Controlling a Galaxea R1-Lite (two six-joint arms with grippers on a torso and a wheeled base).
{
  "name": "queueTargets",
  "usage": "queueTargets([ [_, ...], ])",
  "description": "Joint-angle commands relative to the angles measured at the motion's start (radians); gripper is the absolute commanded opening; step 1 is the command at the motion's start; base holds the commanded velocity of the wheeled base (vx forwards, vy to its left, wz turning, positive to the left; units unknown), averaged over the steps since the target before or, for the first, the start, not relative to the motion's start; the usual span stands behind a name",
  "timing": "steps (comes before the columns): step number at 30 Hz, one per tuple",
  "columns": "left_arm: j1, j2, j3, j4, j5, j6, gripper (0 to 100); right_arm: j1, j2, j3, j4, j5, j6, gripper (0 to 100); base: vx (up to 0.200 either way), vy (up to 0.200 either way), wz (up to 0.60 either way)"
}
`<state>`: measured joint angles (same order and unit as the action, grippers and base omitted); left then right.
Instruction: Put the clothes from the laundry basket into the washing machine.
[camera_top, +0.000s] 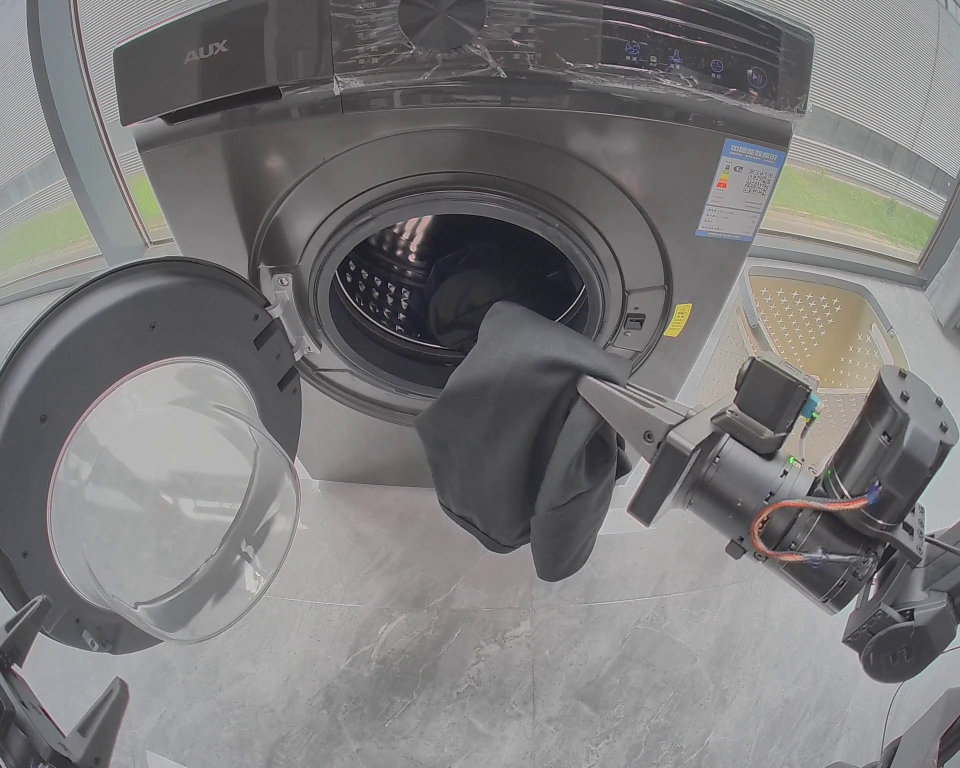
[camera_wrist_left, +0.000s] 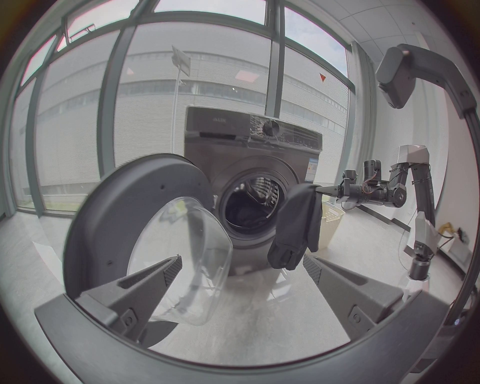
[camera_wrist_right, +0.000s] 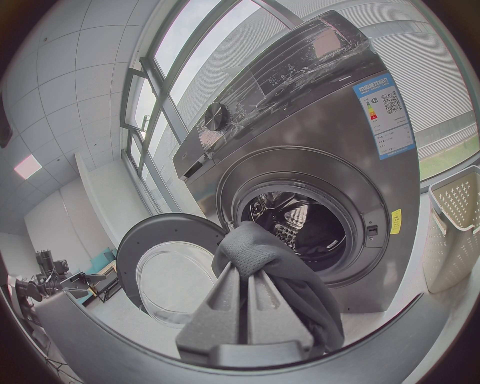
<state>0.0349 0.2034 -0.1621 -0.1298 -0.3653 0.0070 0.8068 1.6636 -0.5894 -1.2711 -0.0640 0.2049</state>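
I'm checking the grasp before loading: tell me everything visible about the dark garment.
The dark garment is charcoal, soft, finely textured fabric, bunched into folds. The right gripper, shut, pinches its top; the rest hangs limp before the open drum mouth of the washing machine, clear of the floor, not yet inside.

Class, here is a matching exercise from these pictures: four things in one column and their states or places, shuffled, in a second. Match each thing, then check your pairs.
Things:
1. washer door
2. dark garment
3. laundry basket
4. left gripper

States or places:
A. fingers apart, holding nothing
B. clamped in the right gripper
C. swung open on its hinge
D. standing beside the washing machine

Pairs: 1-C, 2-B, 3-D, 4-A.
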Motion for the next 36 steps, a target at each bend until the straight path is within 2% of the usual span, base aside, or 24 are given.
queueTargets([
  [1,-0.021,0.373,-0.033,-0.117,-0.135,0.016,100,0.009,0.062,-0.063,-0.037,0.001,0.007,0,0.000,0.000,0.00],
  [2,-0.056,0.450,-0.033,-0.177,-0.139,0.019,100,0.009,0.062,-0.067,-0.036,0.003,0.007,0,0.000,0.000,0.00],
  [5,-0.127,0.570,-0.031,-0.263,-0.138,0.018,100,0.009,0.071,-0.084,-0.036,0.004,0.007,0,0.000,0.000,0.00],
  [10,-0.208,0.726,-0.031,-0.346,-0.138,0.025,100,0.009,0.094,-0.090,-0.037,0.004,0.007,0,0.000,0.000,0.00],
  [15,-0.265,0.866,-0.040,-0.436,-0.138,0.022,100,0.012,0.093,-0.089,-0.037,0.004,0.007,0,0.000,0.000,0.00],
  [18,-0.323,0.973,-0.053,-0.508,-0.138,0.014,100,0.023,0.094,-0.081,-0.037,0.003,0.007,0,0.000,0.000,0.00],
  [24,-0.354,1.153,-0.085,-0.625,-0.147,0.014,100,0.025,0.110,-0.089,-0.037,0.003,0.005,0,0.000,0.000,0.00],
  [36,-0.375,1.406,-0.241,-0.708,-0.153,0.013,100,0.049,0.114,-0.090,-0.037,0.003,0.005,0,0.000,0.000,0.00],
])
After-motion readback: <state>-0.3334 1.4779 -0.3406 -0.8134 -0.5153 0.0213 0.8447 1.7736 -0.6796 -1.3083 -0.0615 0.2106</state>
